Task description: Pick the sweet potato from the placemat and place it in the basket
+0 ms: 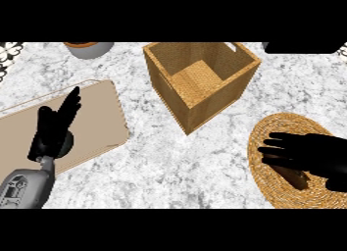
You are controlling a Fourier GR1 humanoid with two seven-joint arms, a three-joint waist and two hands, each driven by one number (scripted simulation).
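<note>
My left hand (55,128) rests open at the view's left, fingers straight and pointing up and a little right, over a flat beige board (97,112) with rounded corners and a smooth matte face. It is well apart from anything the task needs. Beyond its fingertips, at the far edge of the speckled grey-white marble counter (169,162), sits part of a round grey pot (89,49).

To the right of that hand, and up and left of my right hand, stands the basket (205,83): a square, open-topped box with woven tan walls and a coarser weave on its floor, one corner turned toward me.

My right hand (317,157) is plainly the nearer one. It lies over the placemat (278,132), a round coiled-straw mat in golden brown. The sweet potato (296,177) lies directly under that palm; only a dark reddish-brown stretch shows beneath the fingers, its long axis seeming to run from upper left to lower right. My fingers reach leftward and are held out straight over it, and they have not closed on it. I judge the lift comes next, then a carry up and left to the basket.
</note>
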